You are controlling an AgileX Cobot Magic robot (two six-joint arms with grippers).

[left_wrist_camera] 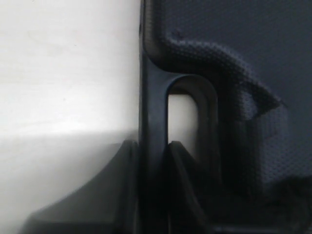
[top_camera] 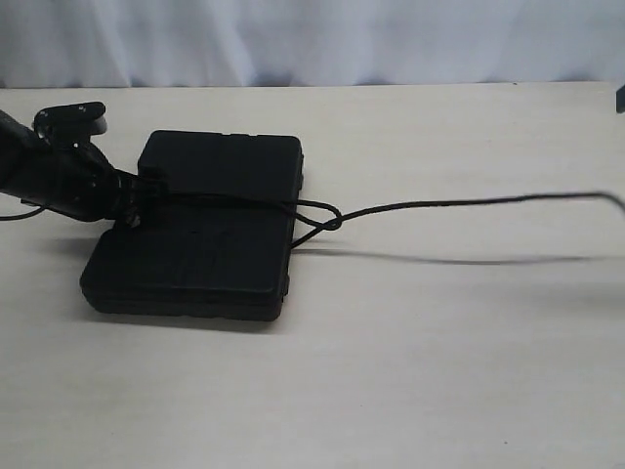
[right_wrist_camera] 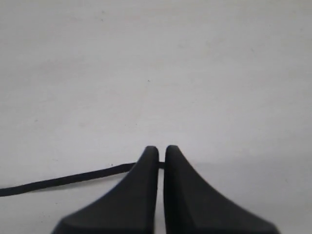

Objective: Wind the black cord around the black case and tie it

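Left claw [left_wrist_camera: 152, 146] is clamping black case [top_camera: 215, 259]; right claw [right_wrist_camera: 157, 151] is pinching black cord [top_camera: 469, 203]. Wrap looks done; loose knot [top_camera: 332, 223], lying between the claws, is awaiting cinching.

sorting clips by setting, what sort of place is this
Likely a robot lab or test bench, not a home: a pale tabletop, a plain white curtain behind it, and a robot arm working on the black case and the black cord.
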